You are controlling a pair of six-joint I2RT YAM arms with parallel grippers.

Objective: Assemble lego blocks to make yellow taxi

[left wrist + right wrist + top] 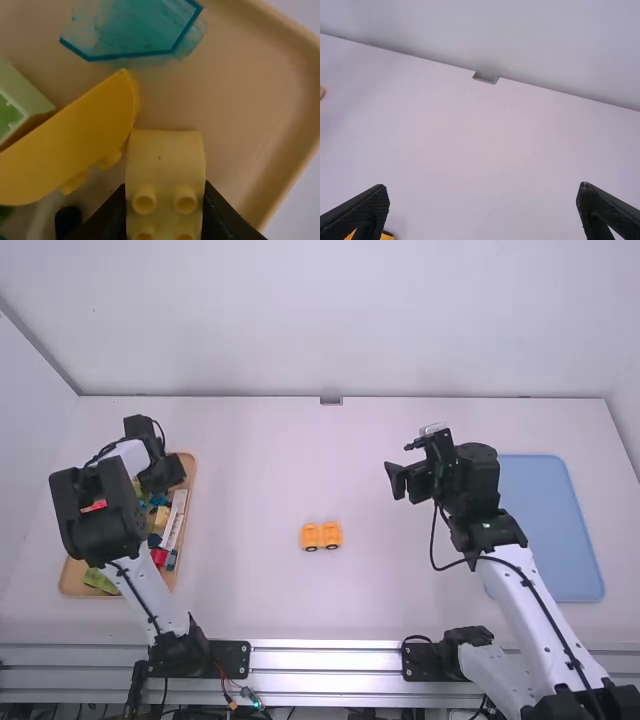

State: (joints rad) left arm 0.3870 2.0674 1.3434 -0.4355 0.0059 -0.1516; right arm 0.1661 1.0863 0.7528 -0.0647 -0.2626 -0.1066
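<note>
My left gripper (162,476) is over the wooden tray (190,472). Seen from the left wrist, the gripper (165,217) is shut on a pale yellow block (165,160) with a curved top and round studs, inside the tray. A yellow curved piece (75,140) lies right beside that block. On the middle of the table, two orange-yellow parts (311,536) with dark wheels stand side by side. To their right and farther back is my right gripper (398,482). In the right wrist view this gripper (482,212) is open with nothing between its fingers; an orange-yellow part (387,236) shows beside one finger.
Other loose pieces lie in the tray, among them a translucent blue one (135,27), a green one (12,115) and a red one (158,556). A flat blue tray (555,530) lies at the right, beside the right arm. A wall (330,320) bounds the table's far edge.
</note>
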